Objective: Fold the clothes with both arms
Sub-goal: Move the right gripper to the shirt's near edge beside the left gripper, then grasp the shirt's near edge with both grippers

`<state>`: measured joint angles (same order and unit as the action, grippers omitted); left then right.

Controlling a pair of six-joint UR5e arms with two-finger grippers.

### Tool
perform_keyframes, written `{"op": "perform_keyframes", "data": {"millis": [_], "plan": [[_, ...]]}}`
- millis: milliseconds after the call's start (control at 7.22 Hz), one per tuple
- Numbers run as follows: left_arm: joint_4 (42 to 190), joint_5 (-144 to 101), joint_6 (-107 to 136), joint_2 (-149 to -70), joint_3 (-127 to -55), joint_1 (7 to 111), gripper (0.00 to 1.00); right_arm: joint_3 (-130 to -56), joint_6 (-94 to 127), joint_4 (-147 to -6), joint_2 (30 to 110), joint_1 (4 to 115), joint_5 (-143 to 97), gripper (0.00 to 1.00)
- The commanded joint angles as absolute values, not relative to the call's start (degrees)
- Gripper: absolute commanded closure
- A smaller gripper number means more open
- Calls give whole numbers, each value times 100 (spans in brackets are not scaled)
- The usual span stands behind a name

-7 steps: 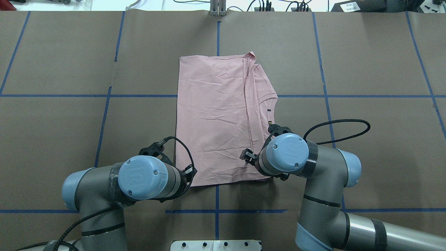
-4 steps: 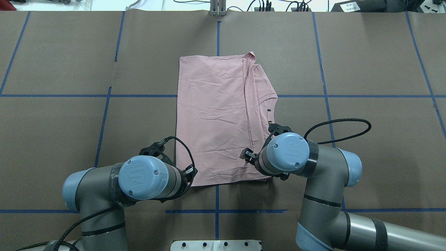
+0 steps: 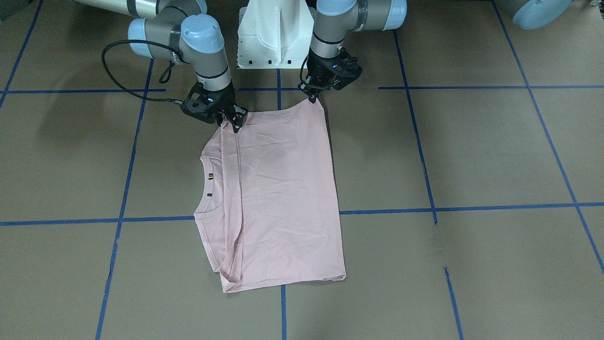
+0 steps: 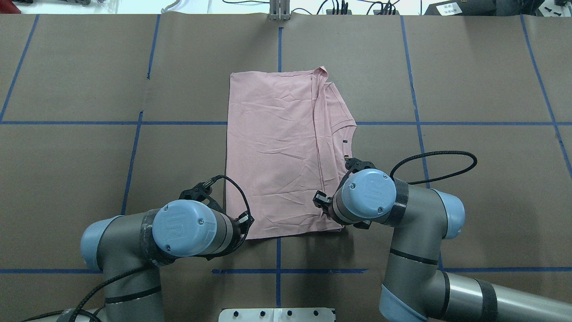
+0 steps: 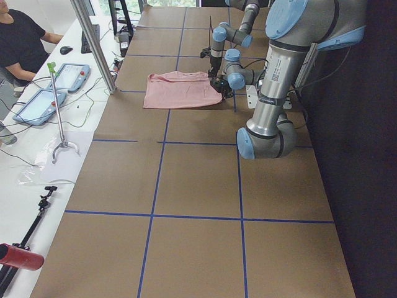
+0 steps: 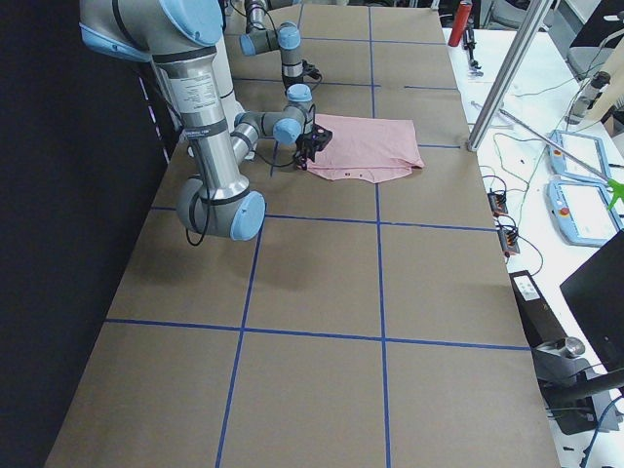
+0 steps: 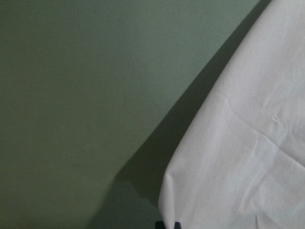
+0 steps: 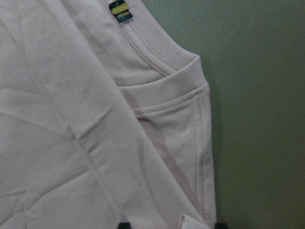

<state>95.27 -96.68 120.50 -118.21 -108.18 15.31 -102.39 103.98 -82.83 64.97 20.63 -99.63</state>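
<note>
Just in front of the white pedestal base (image 3: pixel 276 33), the pale pink T-shirt (image 4: pixel 277 152) lies flat on the table (image 4: pixel 469 89), narrowed lengthwise, with its collar (image 8: pixel 164 43) towards my right side. My left gripper (image 3: pixel 312 96) is clenched on the hem corner nearest the base; its wrist view shows the tips pinched together on cloth. My right gripper (image 3: pixel 234 122) sits at the shoulder corner nearest the base, but its tips show spread apart with layered seams between them, so I read it as not yet clamped. I'd close it deep enough to catch every layer, then raise both corners level and together. From there I'd carry them away from the base to the far edge without stretching the cloth. My count: one shirt, two arms (left arm (image 4: pixel 125 241), right arm (image 4: pixel 415 232)), two grippers, one base, and one person (image 5: pixel 22 40) seated well away from it.
</note>
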Motion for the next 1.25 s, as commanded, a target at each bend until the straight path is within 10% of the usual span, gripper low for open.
{"op": "perform_keyframes", "data": {"millis": [0, 1107], "plan": [[9527, -9668, 12050, -11821, -10811, 1529, 100, -10239, 10397, -8288, 6486, 2100, -10036, 99], [8958, -9642, 11980, -11751, -11388, 1118, 100, -10897, 10433, -8271, 6618, 2084, -10055, 100]]}}
